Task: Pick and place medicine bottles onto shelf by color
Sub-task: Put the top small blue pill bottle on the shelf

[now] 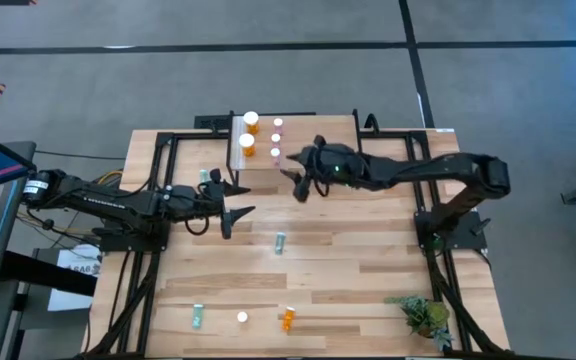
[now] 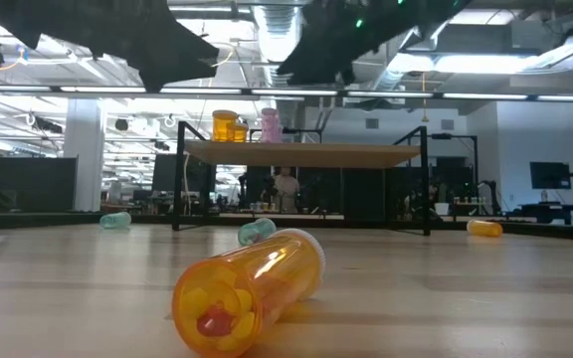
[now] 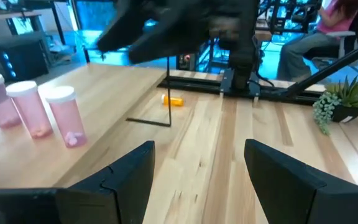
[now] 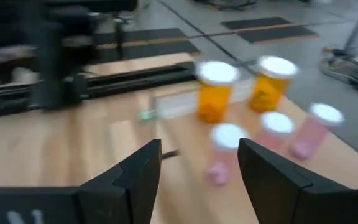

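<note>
The shelf [image 1: 288, 150] stands at the table's far middle. On it stand two orange medicine bottles [image 4: 215, 92] and three pink ones [image 4: 277, 132], all upright with white caps. My right gripper [image 4: 199, 146] hovers open just near of the shelf, above its near edge, with nothing between its fingers. My left gripper [image 1: 236, 205] waits open over the table's left middle, holding nothing. More bottles lie on their sides on the tabletop: a teal one [image 1: 281, 242] at the middle, another teal one [image 1: 196, 318], an orange one [image 1: 288, 320] near the front, and a teal one [image 1: 206, 176] beside the shelf's left leg.
A small green plant [image 1: 426, 315] stands at the near right corner. A lone white-capped item [image 1: 242, 317] sits near the front edge. Black frame rails [image 1: 158, 200] run along the table's left and right sides. People sit in the room beyond.
</note>
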You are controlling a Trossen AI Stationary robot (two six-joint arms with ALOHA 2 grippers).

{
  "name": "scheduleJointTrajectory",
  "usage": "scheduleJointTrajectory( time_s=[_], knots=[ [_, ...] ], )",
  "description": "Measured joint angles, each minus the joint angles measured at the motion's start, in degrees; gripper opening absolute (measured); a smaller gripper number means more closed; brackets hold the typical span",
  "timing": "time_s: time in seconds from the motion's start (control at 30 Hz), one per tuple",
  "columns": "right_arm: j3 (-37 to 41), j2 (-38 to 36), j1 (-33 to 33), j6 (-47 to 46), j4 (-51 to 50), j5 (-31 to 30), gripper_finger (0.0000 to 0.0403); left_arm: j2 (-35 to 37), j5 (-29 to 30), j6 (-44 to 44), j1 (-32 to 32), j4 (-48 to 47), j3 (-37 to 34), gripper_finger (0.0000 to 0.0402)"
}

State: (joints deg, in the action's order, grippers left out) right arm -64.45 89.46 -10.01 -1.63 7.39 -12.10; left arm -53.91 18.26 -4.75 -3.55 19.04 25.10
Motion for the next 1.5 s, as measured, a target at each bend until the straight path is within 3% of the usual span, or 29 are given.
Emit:
scheduleJointTrajectory(
  time_s=[0.17, 0.37, 0.67, 1.0, 1.13, 1.3, 1.5],
  knots=[
    [0.0, -2.4, 7.1, 0.0, -7.5, -0.2, 0.0223, 0.0, 0.2, -0.6, 0.0, -3.1, 0.4, 0.0238],
    [0.8, -2.0, 12.8, -4.0, -19.4, -3.3, 0.0215, 0.0, 2.0, -3.6, 0.0, -16.3, 3.5, 0.0238],
    [13.2, -3.2, 14.2, -14.5, -11.6, -3.4, 0.0206, 0.0, 14.6, -9.9, 0.0, -36.8, 6.2, 0.0238],
    [19.6, -3.1, 15.4, -16.8, 1.1, -3.3, 0.0205, 0.0, 15.1, -11.7, 3.8, -41.0, 5.2, 0.0238],
    [19.8, -3.1, 15.5, -16.6, 0.8, -3.2, 0.0205, 0.0, 13.0, -12.2, 7.0, -41.6, 3.5, 0.0238],
    [19.8, -3.1, 15.6, -16.5, 1.3, -3.2, 0.0205, 0.0, 10.2, -19.2, 12.0, -45.1, 2.8, 0.0238],
    [19.8, -3.1, 15.6, -16.5, 1.9, -3.2, 0.0205, 0.0, 15.3, -27.9, 17.9, -51.5, 2.8, 0.0238]
  ],
)
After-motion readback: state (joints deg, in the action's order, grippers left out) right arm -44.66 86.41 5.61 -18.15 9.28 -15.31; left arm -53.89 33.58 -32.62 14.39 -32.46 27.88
